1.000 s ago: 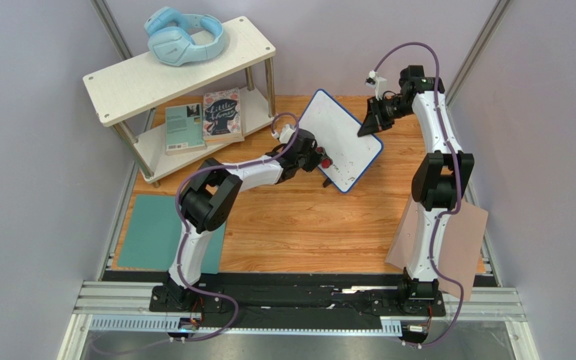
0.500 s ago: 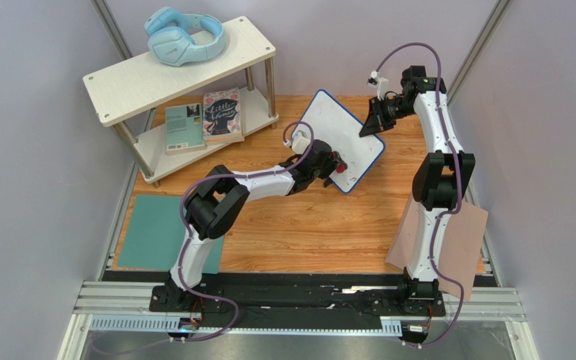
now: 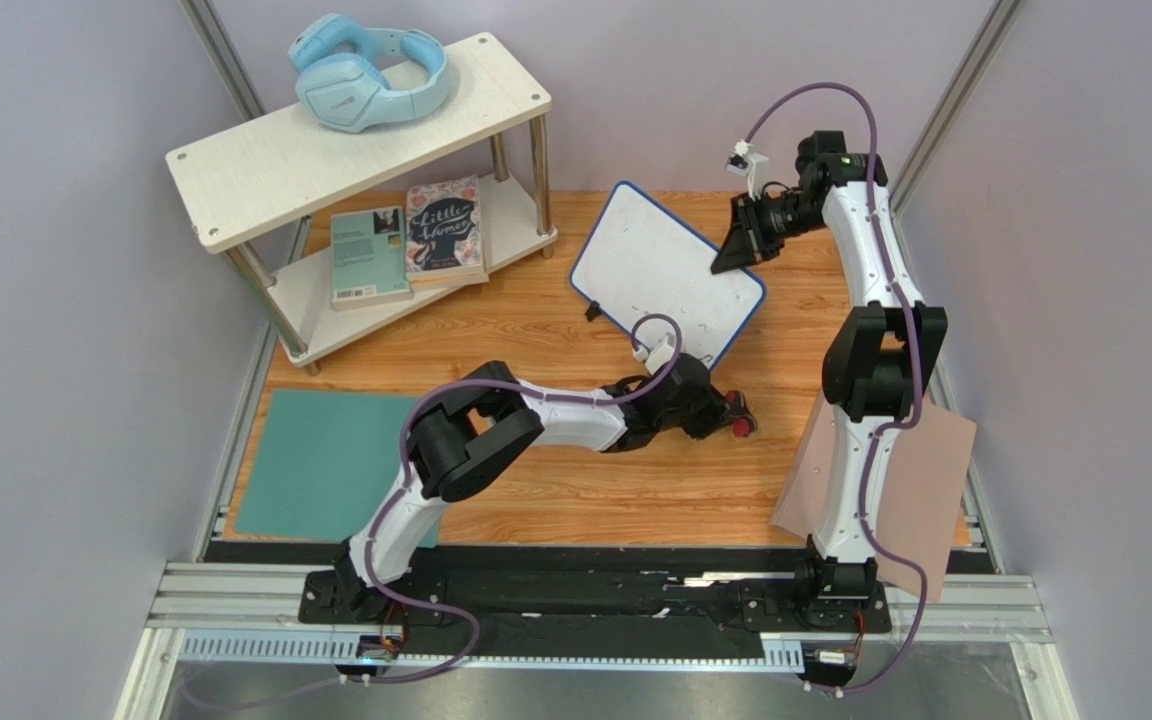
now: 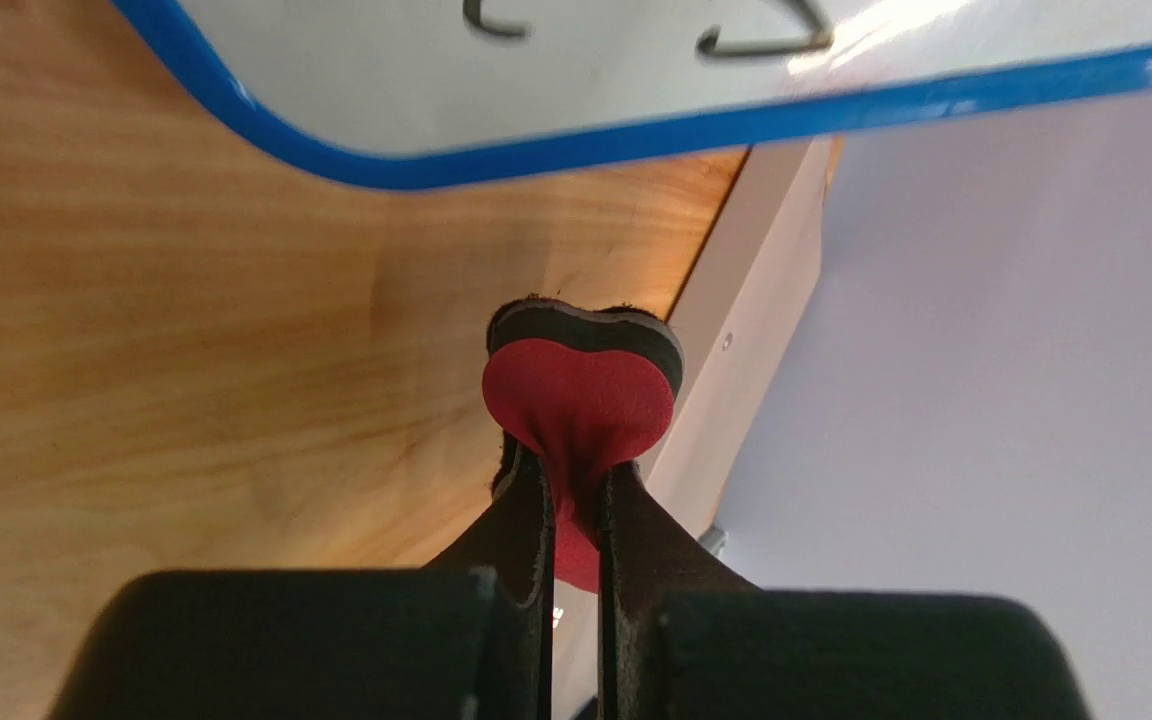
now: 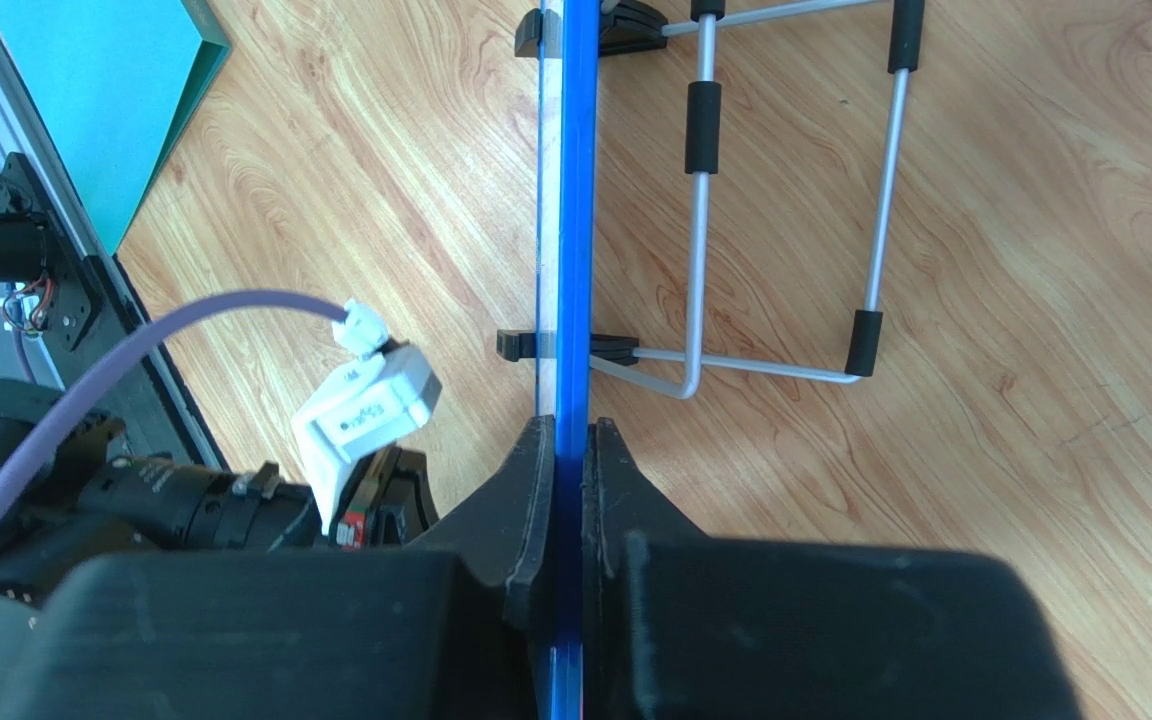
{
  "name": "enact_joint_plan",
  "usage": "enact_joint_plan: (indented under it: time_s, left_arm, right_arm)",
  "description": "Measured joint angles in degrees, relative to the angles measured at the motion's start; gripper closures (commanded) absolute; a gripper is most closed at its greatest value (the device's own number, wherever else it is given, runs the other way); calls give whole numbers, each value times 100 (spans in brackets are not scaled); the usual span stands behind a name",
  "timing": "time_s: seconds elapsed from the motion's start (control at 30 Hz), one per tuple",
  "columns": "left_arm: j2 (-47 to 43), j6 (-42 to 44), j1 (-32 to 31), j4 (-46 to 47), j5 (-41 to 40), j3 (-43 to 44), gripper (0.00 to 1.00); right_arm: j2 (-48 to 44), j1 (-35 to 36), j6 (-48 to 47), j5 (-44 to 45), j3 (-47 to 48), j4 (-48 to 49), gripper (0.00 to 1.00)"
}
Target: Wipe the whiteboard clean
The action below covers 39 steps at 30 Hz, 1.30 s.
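The whiteboard (image 3: 662,267), white with a thin blue rim, stands tilted at the back of the wooden table; a few dark marks (image 4: 755,38) show near its lower edge. My right gripper (image 3: 729,254) is shut on its right rim, which runs edge-on between the fingers (image 5: 578,225) in the right wrist view. My left gripper (image 3: 728,419) is shut on a small red eraser (image 3: 745,429) with a black felt face (image 4: 582,383). It sits low over the table, just in front of the board's near corner (image 4: 387,158), not touching the board.
A wire stand (image 5: 778,225) lies behind the board. A white two-level shelf (image 3: 364,128) at back left carries blue headphones (image 3: 372,72) and books (image 3: 409,236). A teal mat (image 3: 312,462) lies near left. A pinkish-tan sheet (image 3: 928,495) lies near right.
My left arm has swept the eraser off the board's face, down and to the right, to the table in front of the board. The board has shifted slightly left in the right gripper.
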Motion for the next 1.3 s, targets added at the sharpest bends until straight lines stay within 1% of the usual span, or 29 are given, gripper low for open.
enact_joint_plan:
  time_s: [0.13,0.2,0.33,0.53,0.63,0.67,0.77,0.87,0.97,1.1,1.23,1.3]
  left_arm:
    - [-42,315,109,-42,98,2,100]
    - [-90,614,131,-146,175,20,100]
    - [-297,1558,28,-367,455,20,100]
    - [-824,3091,-74,-592,1084,7,100]
    - [-1143,4079,-81,-885,1145,9,100]
    - [-1255,4546,-81,-1012,1091,11,100]
    - [-1491,5842,-81,-1268,723,26,100]
    - [-1589,7285,-70,-1303,380,48,100]
    - [-1600,8625,-61,-1165,144,-9,100]
    - [-1600,10323,-15,-719,13,-275,100]
    - [-1561,11796,96,-463,258,-354,100]
    - [-1528,12356,195,-339,461,-352,100]
  right_arm:
    - [0,0,-2,-2,4,-2,100]
    - [0,2,-2,-2,7,-4,100]
    - [0,2,-2,-2,7,-4,100]
    - [0,2,-2,-7,7,-4,100]
    - [0,2,-2,-9,7,-4,100]
    - [0,2,-2,-9,7,-4,100]
    - [0,2,-2,-7,15,-9,100]
    - [0,9,-2,-2,26,-20,100]
    - [0,17,-7,4,33,-20,100]
    - [0,17,-9,4,33,-20,100]
    - [7,17,-15,4,37,-22,100]
    - [11,17,-20,4,48,-26,100]
